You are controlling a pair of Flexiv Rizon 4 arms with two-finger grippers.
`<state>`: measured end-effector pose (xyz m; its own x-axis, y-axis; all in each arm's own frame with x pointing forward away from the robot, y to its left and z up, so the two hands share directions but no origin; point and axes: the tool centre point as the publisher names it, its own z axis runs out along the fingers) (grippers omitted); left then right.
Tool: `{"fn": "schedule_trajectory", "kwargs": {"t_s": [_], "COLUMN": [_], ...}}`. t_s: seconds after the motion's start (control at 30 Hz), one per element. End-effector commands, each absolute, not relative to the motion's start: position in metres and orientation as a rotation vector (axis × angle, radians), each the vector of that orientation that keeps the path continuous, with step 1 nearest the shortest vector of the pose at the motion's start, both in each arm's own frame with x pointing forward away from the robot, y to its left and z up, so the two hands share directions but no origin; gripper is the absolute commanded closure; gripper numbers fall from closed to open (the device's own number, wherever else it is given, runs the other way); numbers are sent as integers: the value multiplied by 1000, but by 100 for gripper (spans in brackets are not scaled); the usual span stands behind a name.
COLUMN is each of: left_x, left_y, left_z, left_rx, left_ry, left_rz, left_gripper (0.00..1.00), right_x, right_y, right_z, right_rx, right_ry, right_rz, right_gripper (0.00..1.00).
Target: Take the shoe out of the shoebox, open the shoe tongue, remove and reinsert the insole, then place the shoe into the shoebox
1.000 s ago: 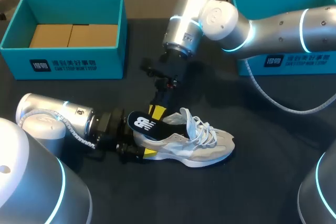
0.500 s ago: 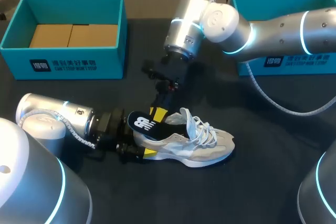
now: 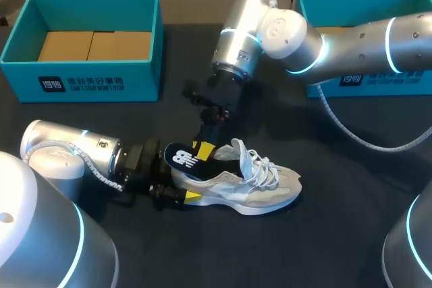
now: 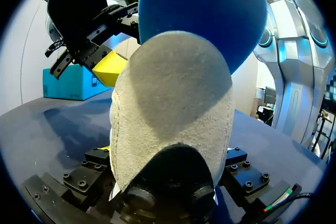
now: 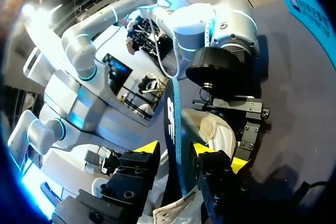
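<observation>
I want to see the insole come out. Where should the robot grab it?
The free end of the insole, sticking up from the shoe at the heel. Come from the side, pinching its two flat faces, since it is thin and stands nearly on end.

The shoe (image 3: pixel 236 183) has a napped, suede-like grey heel, paler smooth side panels and woven white laces. The insole (image 3: pixel 185 158) is dark blue with a soft matt cloth face. The table (image 3: pixel 351 234) is dark and matt. The left arm (image 3: pixel 67 156) and right arm (image 3: pixel 351 38) have smooth satin-silver shells. The box (image 3: pixel 81 82) looks like matt teal card.
</observation>
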<state>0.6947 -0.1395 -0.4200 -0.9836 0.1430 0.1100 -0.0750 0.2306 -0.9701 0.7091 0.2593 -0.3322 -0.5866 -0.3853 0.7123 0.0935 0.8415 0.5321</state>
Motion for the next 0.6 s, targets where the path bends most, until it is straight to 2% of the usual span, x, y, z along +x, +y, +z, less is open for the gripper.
{"fn": "schedule_trajectory", "kwargs": {"t_s": [0.03, 0.37, 0.53, 0.6], "left_x": [696, 696, 696, 696], "left_y": [-141, -141, -141, -141], "left_z": [-422, -422, -422, -422], "left_rx": [-65, -65, -65, -65], "left_ry": [-2323, -2323, -2323, -2323], "left_rz": [1840, 1840, 1840, 1840], "left_gripper": [100, 100, 100, 100], "right_x": [706, 697, 696, 695], "right_y": [261, 261, 260, 261], "right_z": [-333, -337, -337, -338], "right_rx": [213, 201, 197, 196], "right_ry": [-2105, -2098, -2099, -2099], "right_rz": [-664, -676, -683, -686], "right_gripper": [63, 64, 66, 70]}}
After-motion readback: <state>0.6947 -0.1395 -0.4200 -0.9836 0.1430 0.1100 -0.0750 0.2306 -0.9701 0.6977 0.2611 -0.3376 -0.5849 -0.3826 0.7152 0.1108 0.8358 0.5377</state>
